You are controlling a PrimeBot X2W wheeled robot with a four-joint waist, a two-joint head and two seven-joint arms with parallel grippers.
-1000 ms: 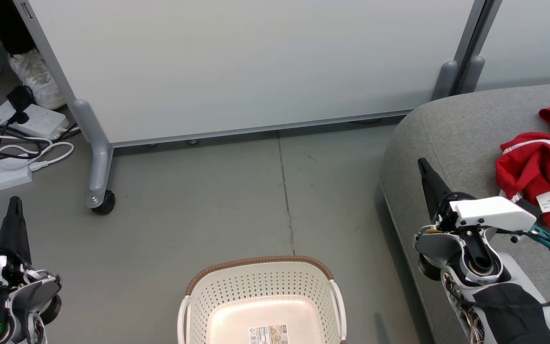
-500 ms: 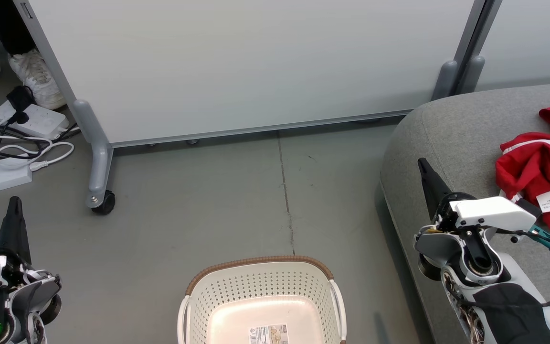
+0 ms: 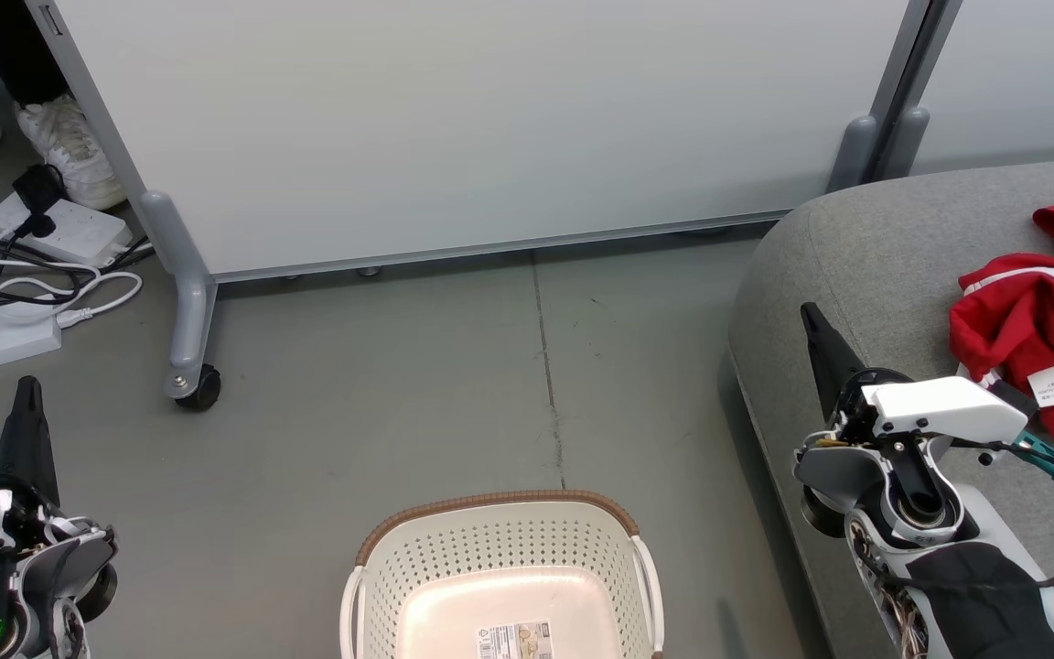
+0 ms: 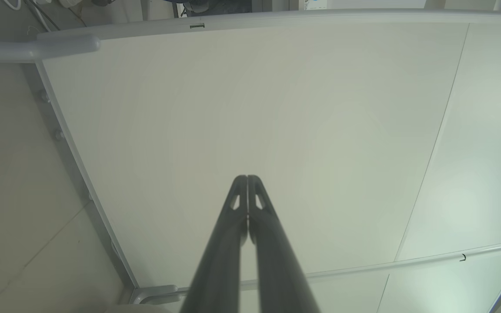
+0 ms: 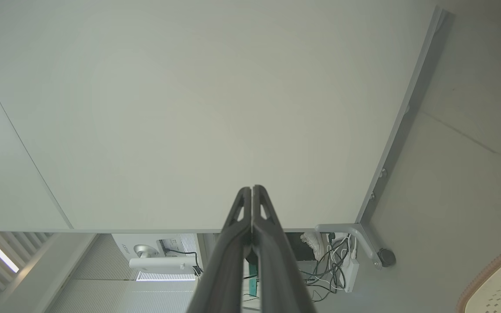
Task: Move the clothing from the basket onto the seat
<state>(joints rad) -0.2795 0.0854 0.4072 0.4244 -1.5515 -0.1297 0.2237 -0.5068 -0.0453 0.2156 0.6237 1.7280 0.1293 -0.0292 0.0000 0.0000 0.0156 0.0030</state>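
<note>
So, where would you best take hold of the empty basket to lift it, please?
Probably its right side handle, from above: the basket stands upright on the floor, that white loop sits outside the perforated wall, and the right tool is nearer.

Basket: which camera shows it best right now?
Head view: the basket sits bottom centre, with its brown rim, perforated walls and stickered base visible. Right wrist view catches its corner at bottom right; left wrist view faces the white partition.

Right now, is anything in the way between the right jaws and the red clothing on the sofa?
Nothing visible. The clothing lies on the seat just right of the right jaws, which are shut, with only bare grey cushion between them. The basket sits apart on the floor.
</note>
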